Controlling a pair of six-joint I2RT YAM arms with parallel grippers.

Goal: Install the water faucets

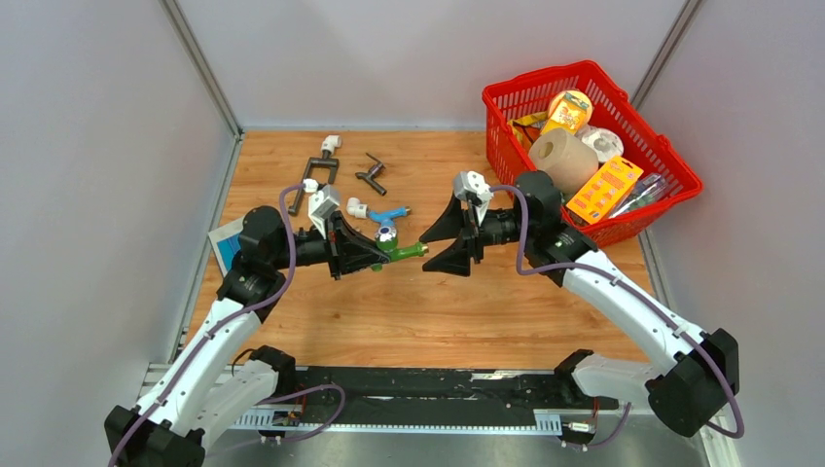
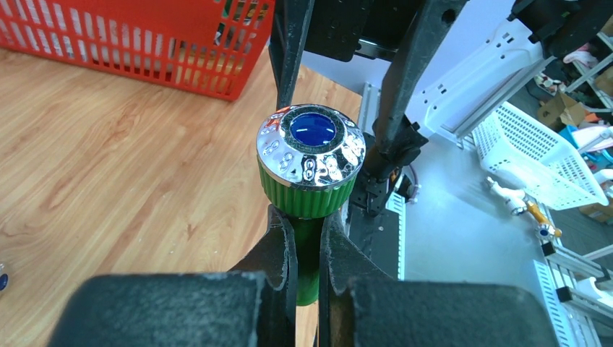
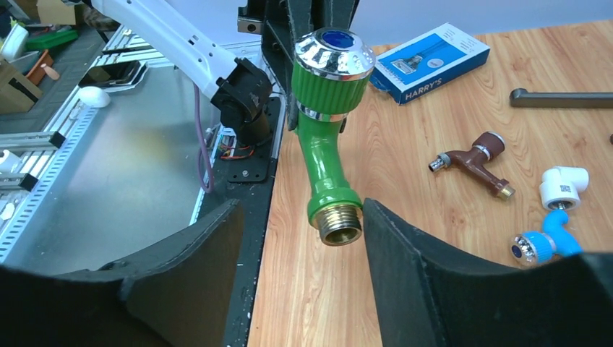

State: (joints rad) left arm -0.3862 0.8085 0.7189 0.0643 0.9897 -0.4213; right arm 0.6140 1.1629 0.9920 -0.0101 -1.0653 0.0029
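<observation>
Over the middle of the worktop, your left gripper [image 1: 375, 255] is clamped on the green faucet [image 1: 399, 251] and holds it in the air, clear of the wood. From the left wrist you see its fingers [image 2: 283, 249] pinching the green body just below the chrome, blue-capped knob. The faucet's brass threaded end points at your right gripper [image 1: 449, 238], whose jaws stand apart on either side of that end with a gap showing on both sides, grasping nothing.

Toward the far edge, the blue faucet [image 1: 389, 214] lies on the wood just beside a white elbow fitting [image 1: 357, 207], with the brown faucet [image 3: 473, 160] to their left and the dark grey faucet [image 1: 371, 175] beyond them. A blue box [image 1: 226, 243] lies by the left edge. A red basket [image 1: 681, 165] fills the far right corner.
</observation>
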